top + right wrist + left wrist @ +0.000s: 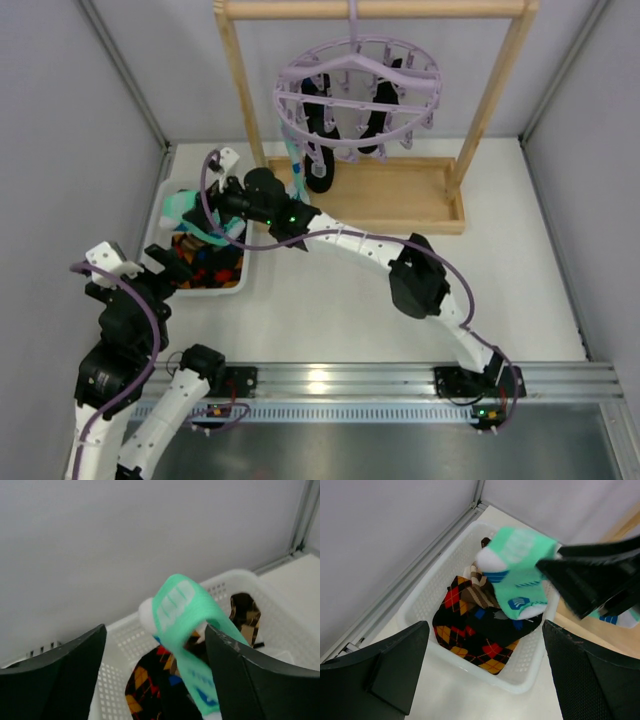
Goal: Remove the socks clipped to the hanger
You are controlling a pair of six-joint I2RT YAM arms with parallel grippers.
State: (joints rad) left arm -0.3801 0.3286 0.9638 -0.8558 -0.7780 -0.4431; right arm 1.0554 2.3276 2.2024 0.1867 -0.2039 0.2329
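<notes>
The lilac ring hanger (pixel 358 85) hangs from a wooden frame, with two black socks (pixel 320 135) clipped under it. My right gripper (pixel 155 635) reaches over the white basket (pixel 125 622) and is open. A mint-green sock (pixel 185 610) loops between its fingers and lies against the right-hand one, its lower end hanging into the basket. The left wrist view has the same mint sock (pixel 517 565) hanging over the basket rim (pixel 470 662). My left gripper (pixel 485 627) stands open and empty just in front of the basket.
In the basket lie red-orange-black patterned socks (pixel 470 635) and a brown diamond-patterned sock (pixel 477 592). The wooden frame (pixel 370 10) stands on a wooden base (pixel 400 195) at the back. Grey walls close in both sides.
</notes>
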